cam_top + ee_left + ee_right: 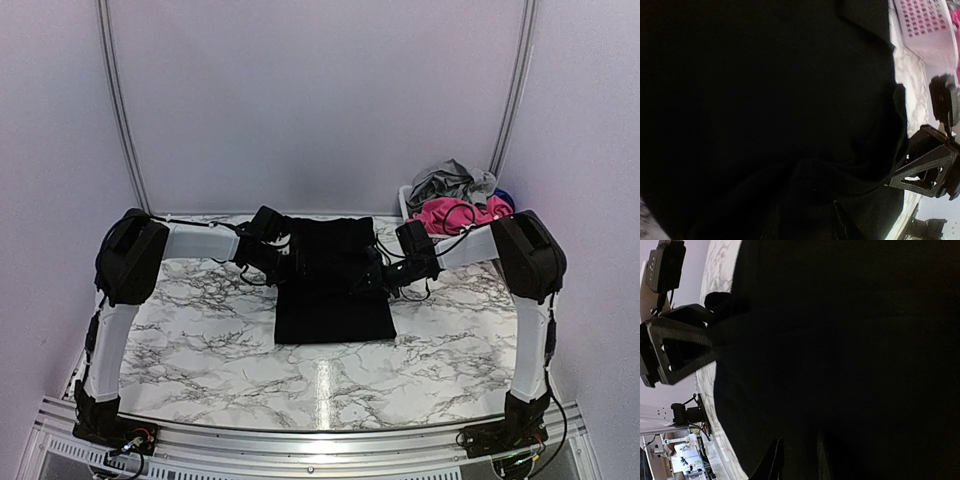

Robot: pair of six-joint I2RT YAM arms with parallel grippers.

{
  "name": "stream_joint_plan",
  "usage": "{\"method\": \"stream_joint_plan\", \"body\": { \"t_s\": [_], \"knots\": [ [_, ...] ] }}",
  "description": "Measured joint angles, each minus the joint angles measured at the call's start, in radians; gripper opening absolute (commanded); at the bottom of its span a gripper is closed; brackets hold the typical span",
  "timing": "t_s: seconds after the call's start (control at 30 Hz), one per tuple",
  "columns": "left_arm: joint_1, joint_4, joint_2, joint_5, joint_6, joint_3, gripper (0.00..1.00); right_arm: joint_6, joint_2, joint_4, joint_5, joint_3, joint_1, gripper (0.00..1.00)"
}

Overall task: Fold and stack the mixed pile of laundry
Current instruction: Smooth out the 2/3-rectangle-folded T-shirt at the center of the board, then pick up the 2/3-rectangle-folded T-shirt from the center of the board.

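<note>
The only container here is a white lattice basket (404,198), standing in the far right corner of the tabletop (200,340). It is heaped above its rim. Grey trousers (455,180) lie crumpled on top at the back, and a bright pink piece (450,215) bulges over the nearer side. A bit of dark blue cloth (505,198) shows at the right edge of the heap. What lies deeper in the basket is hidden.

The large black cloth (335,300) is out of the basket. It lies on the marble in the middle of the tabletop and runs from close to the far edge down toward the centre. Its nearer part is flat with a straight, squared edge. Its farther part looks thicker and more rumpled, and there both arms reach in from the sides.

The left gripper (285,262) is low on the cloth's left side and the right gripper (385,272) is low on its right side, so the two face each other across it.

From the right wrist, that gripper's fingers (774,460) show as two dim outlines a narrow way apart against solid black. I cannot tell whether any cloth is pinched between them. The left wrist view is much the same, with black fabric nearly filling it and the fingers barely traceable, so I cannot tell the left gripper's hold either. In that view a corner of the basket's lattice shows just past the cloth's far right edge.
</note>
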Motion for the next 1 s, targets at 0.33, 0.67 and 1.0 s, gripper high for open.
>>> {"method": "stream_joint_plan", "body": {
  "t_s": [0.33,0.67,1.0],
  "knots": [
    [0.190,-0.017,-0.029,-0.085,0.015,-0.027,0.64,-0.034,-0.041,-0.046,-0.022,-0.014,-0.055,0.37],
    [0.080,-0.052,-0.448,-0.100,0.020,-0.429,0.61,-0.094,-0.430,-0.169,0.040,-0.285,-0.063,0.50],
    [-0.072,0.024,-0.529,-0.091,-0.084,-0.719,0.57,-0.129,-0.459,-0.211,0.094,-0.509,-0.066,0.49]
  ]
}}
